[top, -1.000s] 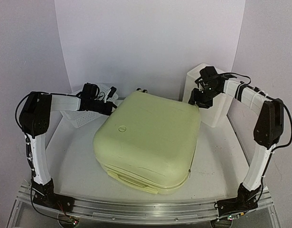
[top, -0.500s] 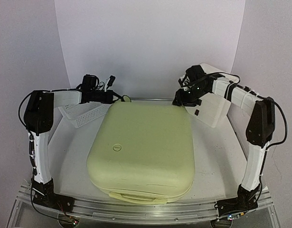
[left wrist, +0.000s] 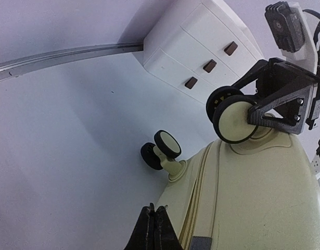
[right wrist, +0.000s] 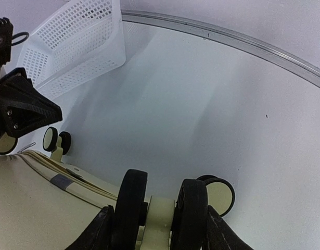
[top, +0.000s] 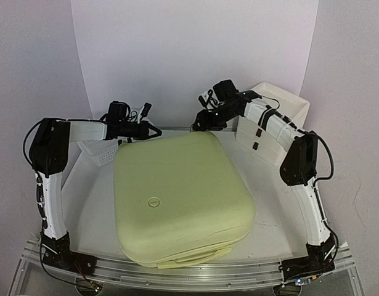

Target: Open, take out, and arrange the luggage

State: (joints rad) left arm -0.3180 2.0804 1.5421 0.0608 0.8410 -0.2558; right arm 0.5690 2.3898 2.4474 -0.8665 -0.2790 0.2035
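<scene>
Top external: closed luggage (top: 177, 197), contents hidden.

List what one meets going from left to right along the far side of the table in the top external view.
white mesh basket → left gripper → right gripper, its jaws closed on the luggage → white three-drawer box. The luggage itself spans both grippers, so it is left out of the order.

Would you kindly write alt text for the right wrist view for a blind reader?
The right fingers clasp a black twin wheel of the pale yellow-green luggage, which lies on a white table. A white mesh basket sits at top left, with the left fingers, shut, below it.
</scene>
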